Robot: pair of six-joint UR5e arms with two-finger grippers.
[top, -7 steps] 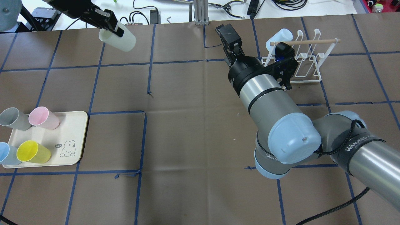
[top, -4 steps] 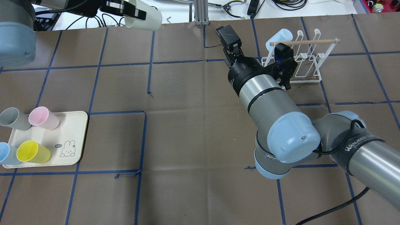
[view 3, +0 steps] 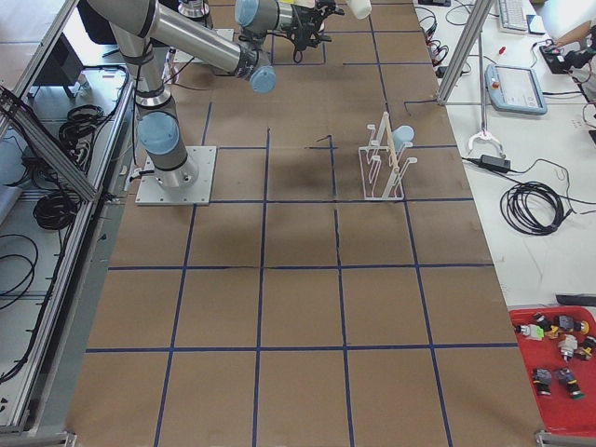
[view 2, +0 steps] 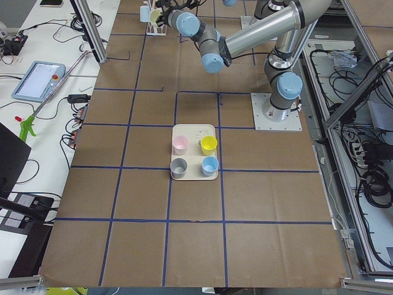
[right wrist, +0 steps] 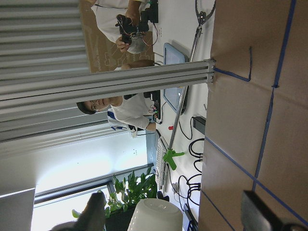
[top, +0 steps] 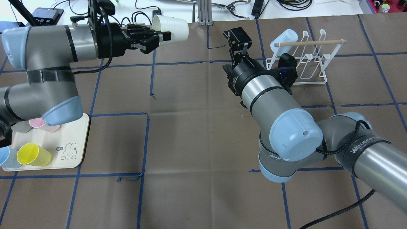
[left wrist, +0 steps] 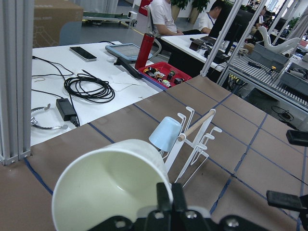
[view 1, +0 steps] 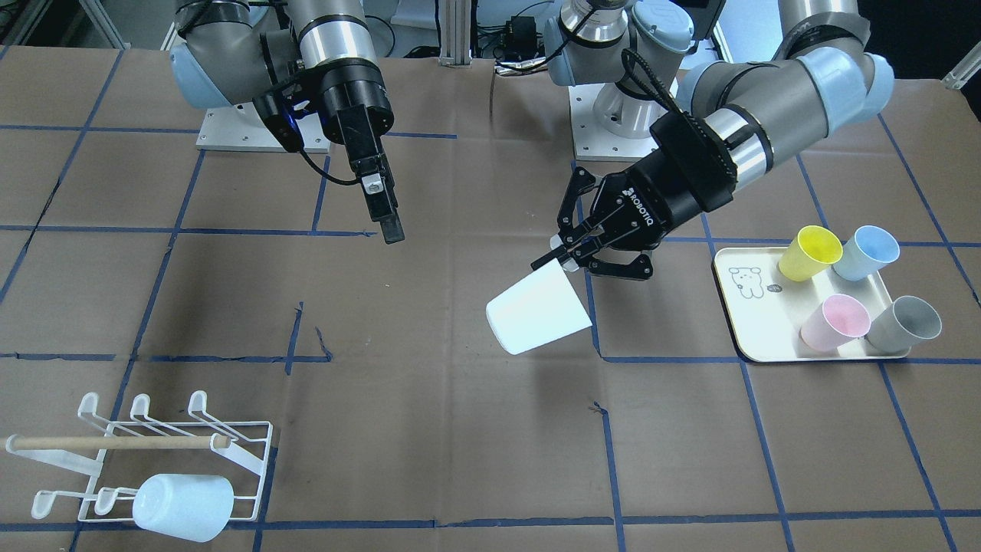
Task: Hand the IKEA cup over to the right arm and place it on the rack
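Observation:
My left gripper (top: 160, 36) is shut on the rim of a white IKEA cup (top: 173, 24) and holds it on its side in the air over the far middle of the table. The pair also shows in the front view, gripper (view 1: 569, 257) and cup (view 1: 536, 310). In the left wrist view one finger (left wrist: 166, 195) is inside the cup (left wrist: 106, 185). The right arm's gripper (top: 239, 39) is open and empty, right of the cup and apart from it. Its fingertips (right wrist: 260, 211) are spread wide, with nothing between them. The white wire rack (top: 313, 68) stands at the far right.
A pale blue cup (top: 284, 37) hangs on the rack's far-left prong, under the wooden dowel (top: 310, 42). A cream tray (top: 68, 140) at the near left holds yellow (top: 33, 154), blue, pink and grey cups; my left arm's elbow is over its top edge.
My left arm has swung the white cup to the right, toward the table's far middle and the right gripper. The right gripper has turned a little at the wrist.

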